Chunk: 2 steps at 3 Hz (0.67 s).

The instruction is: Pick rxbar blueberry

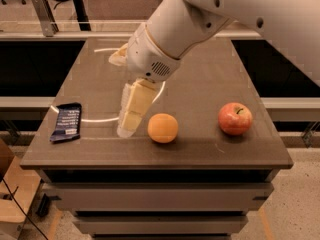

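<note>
The table top (210,149) is a smooth, semi-matt brown sheet, laminate-like, crossed by pale arcs of reflected light. At its left edge, the rxbar blueberry (66,122) is a dark navy wrapper of thin, slightly creased film with white print and a faint gloss. Above the front-left part of the top, just beside the orange (162,128), the gripper (126,129) is cream, matt and plastic-looking. The arm (170,34) has a white, smooth moulded shell with a satin sheen. The orange has dull, finely dimpled peel. Toward the front right corner, the apple (235,118) has smooth, waxy red skin.
</note>
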Available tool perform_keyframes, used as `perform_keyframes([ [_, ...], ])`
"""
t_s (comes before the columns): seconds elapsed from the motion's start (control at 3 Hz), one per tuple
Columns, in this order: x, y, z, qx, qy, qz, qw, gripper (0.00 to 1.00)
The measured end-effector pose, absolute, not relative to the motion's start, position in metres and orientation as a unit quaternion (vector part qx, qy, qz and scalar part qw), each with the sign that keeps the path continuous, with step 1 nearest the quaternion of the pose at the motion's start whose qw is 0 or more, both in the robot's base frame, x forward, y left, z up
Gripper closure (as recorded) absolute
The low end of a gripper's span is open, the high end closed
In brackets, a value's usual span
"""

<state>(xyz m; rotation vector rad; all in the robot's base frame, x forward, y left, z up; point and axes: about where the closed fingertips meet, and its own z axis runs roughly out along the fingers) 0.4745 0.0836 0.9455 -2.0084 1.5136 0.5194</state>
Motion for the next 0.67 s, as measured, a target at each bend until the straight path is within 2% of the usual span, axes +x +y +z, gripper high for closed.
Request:
perform_keyframes([
  [0.67, 0.477, 0.160, 0.922, -0.761, 0.510, 0.272, 0.296, 0.00],
])
